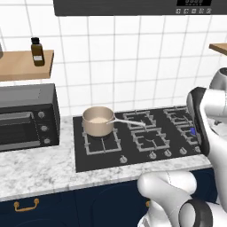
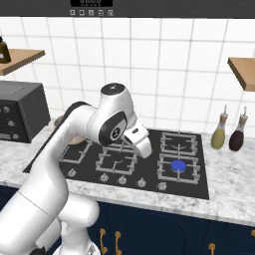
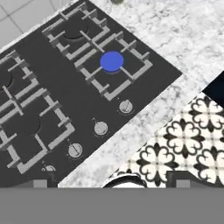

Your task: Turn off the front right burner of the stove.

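Rightmost knob (image 3: 125, 106) below blue-glowing front right burner (image 3: 112, 62)

Stove (image 1: 133, 150) mid-frame on marble tabletop (image 1: 40, 170); beige saucepan (image 1: 98, 120) on its left grate; blue glow of front right burner (image 1: 192, 131) at right edge behind arm; countertop oven (image 1: 27, 116) left.

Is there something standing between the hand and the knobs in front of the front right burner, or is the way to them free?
Nothing visible stands in the way. In the hand view, the row of silver knobs lies bare on the stove in front of the front right burner. The beige saucepan sits on a grate at the far left, well aside.
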Robot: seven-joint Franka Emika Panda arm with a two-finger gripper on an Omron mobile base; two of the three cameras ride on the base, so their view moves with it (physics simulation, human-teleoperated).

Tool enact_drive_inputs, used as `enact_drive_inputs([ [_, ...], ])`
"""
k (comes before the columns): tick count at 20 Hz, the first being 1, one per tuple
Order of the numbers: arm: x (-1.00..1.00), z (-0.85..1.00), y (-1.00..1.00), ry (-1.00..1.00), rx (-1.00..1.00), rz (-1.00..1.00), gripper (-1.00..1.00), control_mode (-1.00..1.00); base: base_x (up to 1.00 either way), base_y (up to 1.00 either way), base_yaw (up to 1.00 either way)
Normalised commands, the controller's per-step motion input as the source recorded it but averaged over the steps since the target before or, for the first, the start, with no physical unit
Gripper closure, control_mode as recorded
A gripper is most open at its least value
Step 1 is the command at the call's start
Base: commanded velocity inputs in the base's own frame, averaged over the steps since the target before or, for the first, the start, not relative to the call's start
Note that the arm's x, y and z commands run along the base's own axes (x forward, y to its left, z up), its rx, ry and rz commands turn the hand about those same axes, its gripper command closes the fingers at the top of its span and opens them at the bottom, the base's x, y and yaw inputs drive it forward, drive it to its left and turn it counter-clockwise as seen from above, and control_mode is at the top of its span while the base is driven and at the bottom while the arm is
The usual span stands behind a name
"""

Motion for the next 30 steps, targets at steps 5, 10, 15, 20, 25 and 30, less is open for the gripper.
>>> enact_drive_inputs([
  [5,0.00,-0.39,-1.00,0.00,0.03,-0.61,-1.00,-1.00,0.00,0.00,0.00],
  [10,0.01,-0.30,-0.69,0.00,0.06,-0.11,-1.00,-1.00,0.00,0.00,0.00],
  [15,0.04,-0.41,-0.21,0.01,0.17,0.00,-1.00,-1.00,0.00,0.00,0.00],
  [20,0.25,-0.44,0.00,0.04,0.15,0.00,-1.00,-1.00,0.00,0.00,0.00],
  [25,0.43,-0.41,0.01,0.04,0.02,0.00,-1.00,-1.00,0.00,0.00,0.00],
  [30,0.41,-0.41,0.00,0.03,0.00,0.00,-1.00,-1.00,0.00,0.00,0.00],
])
